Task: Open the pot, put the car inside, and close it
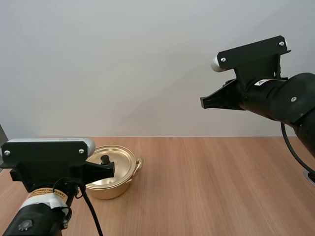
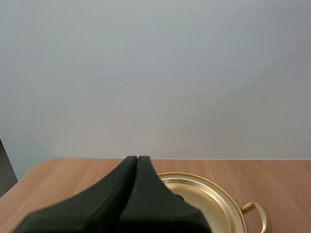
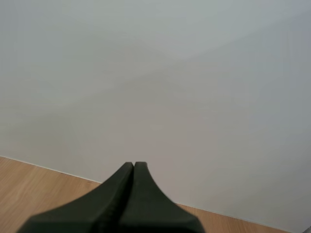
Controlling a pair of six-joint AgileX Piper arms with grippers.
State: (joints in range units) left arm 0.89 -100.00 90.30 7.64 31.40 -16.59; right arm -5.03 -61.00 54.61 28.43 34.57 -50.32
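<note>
Pot (image 1: 112, 190) lidded, near left on the table (image 1: 211, 187); both grippers clenched, empty.
Left gripper (image 1: 109, 170) sits low, just beside the knob (image 1: 105, 160) of the lid (image 1: 120, 158). Right gripper (image 1: 203, 102) hangs high at right, well apart from the pot.

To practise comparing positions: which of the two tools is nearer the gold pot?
The left tool, held low right by the black knob on the lid of the pot; the right tool is raised high, far to the other side.

Left end effector (image 1: 110, 169) low, right end effector (image 1: 203, 102) high (both closed)
</note>
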